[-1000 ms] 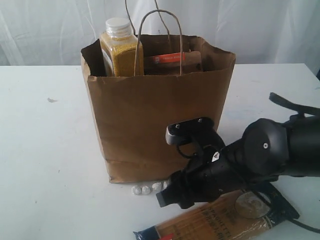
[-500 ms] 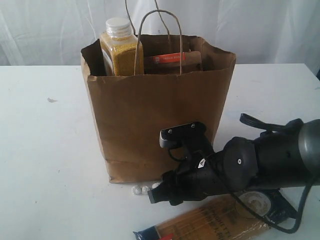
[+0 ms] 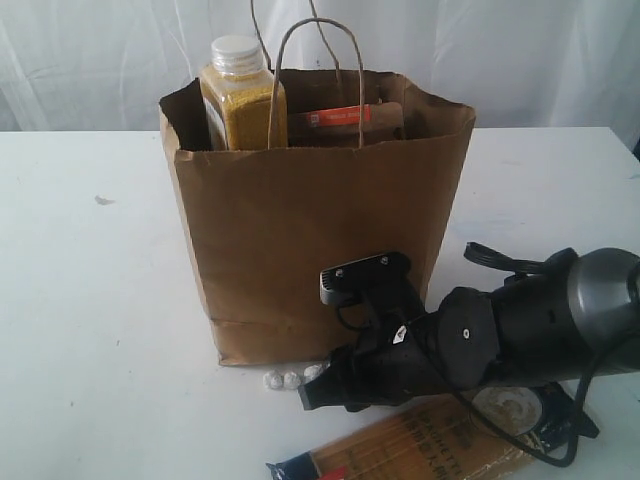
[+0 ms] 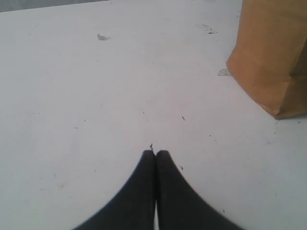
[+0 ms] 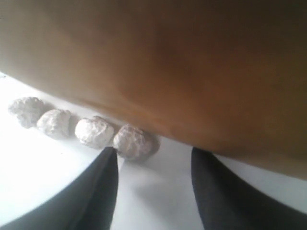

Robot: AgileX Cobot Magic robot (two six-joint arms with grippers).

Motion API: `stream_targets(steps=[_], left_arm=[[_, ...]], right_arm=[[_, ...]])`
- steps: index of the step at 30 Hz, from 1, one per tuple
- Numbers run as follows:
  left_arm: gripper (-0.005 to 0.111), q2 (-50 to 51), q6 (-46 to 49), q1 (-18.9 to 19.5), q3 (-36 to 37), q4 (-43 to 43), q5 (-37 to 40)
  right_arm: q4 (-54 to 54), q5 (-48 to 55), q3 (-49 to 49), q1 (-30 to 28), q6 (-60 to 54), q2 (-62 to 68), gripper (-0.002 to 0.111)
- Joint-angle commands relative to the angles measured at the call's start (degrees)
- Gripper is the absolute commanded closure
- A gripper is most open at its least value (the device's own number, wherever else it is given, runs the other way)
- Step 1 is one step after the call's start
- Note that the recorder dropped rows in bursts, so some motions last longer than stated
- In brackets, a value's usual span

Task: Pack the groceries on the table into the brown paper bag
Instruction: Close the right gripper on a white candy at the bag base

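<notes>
The brown paper bag (image 3: 310, 230) stands upright mid-table. The yellow-grain bottle (image 3: 240, 100) and the kraft pouch with orange strip (image 3: 345, 120) stick out of its top. The long spaghetti packet (image 3: 420, 450) lies flat on the table (image 3: 90, 300) by the front edge, partly under my right arm. My right gripper (image 3: 312, 392) is low at the bag's front base, open, with a small white lump between its fingers. In the right wrist view the gripper (image 5: 153, 160) is beside a row of small white lumps (image 5: 93, 132) against the bag (image 5: 168, 72). My left gripper (image 4: 155, 153) is shut and empty over bare table (image 4: 96, 86).
The small white lumps (image 3: 290, 379) lie in a row along the bag's front bottom edge. The bag's corner (image 4: 273, 52) is off to one side of my left gripper. A white curtain hangs behind the table. A black cable loops off the right arm.
My right arm has dropped lower and slid left along the bag's base toward the white lumps. The bag and the spaghetti packet have stayed put.
</notes>
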Motion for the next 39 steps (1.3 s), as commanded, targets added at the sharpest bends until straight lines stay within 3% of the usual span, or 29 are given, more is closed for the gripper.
stream_targets(steps=[1,20,39], left_arm=[[0.107,-0.2,0.2,0.1,0.4,0.0,0.3],[0.107,-0.2,0.2,0.1,0.4,0.0,0.3],[0.107,-0.2,0.2,0.1,0.4,0.0,0.3]], right_arm=[[0.2,0.0,0.2,0.1,0.2,0.2,0.063],[0.2,4.4,-3.8,0.6,0.2,5.2,0.066],[0.2,12.5,-3.7,0.6,0.2,4.7,0.106]])
